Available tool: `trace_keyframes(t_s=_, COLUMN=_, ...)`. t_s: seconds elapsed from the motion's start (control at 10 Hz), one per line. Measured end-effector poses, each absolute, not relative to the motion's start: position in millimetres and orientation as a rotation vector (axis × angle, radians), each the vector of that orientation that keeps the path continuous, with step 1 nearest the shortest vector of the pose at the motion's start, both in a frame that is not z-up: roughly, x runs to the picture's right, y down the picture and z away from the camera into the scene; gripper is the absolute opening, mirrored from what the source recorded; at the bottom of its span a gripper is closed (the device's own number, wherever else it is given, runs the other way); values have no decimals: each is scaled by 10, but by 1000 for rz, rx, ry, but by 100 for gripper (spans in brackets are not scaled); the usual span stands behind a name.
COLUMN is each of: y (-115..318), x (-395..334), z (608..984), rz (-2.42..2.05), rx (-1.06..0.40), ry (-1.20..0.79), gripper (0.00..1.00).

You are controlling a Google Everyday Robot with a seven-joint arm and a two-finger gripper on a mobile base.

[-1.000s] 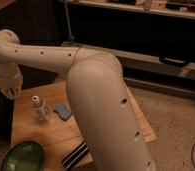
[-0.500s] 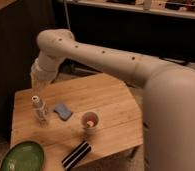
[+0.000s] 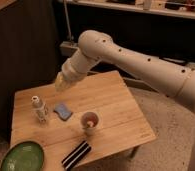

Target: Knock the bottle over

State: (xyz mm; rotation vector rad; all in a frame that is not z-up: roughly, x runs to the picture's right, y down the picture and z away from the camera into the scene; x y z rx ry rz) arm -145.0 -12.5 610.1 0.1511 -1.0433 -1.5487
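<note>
While the bottle (image 3: 39, 109) stands upright and untouched, the arm has swung in over the counter (image 3: 111, 107).

Against half a second ago, the arm has pulled across so its elbow sits high over the counter's far edge, and the gripper (image 3: 61, 83) has come up to hang beyond and to the right of the bottle, well apart from it and above its cap. That reads as an approach: the knock itself is not yet made, and a sideways sweep toward the bottle looks like what remains. The gripper is clenched shut, holding and touching nothing. Just right of the bottle lies a blue sponge (image 3: 62, 111); farther right stands the pinkish cup (image 3: 89, 122); a green plate (image 3: 24, 157) lies at the near corner below the bottle.
</note>
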Motion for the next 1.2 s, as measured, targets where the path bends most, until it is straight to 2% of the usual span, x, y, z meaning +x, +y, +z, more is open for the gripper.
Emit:
trace_keyframes(t_s=0.5, y=-272, x=-1732, z=6355, rz=-1653, rx=105, ry=-988, gripper=0)
trace_keyframes(t_s=0.9, y=-476, x=-2635, z=6821, rz=-1669, rx=132, ry=-940, gripper=0)
trace_keyframes(t_s=1.2, y=-405, x=-3182, z=7277, rz=-1642, rx=140, ry=-919, gripper=0)
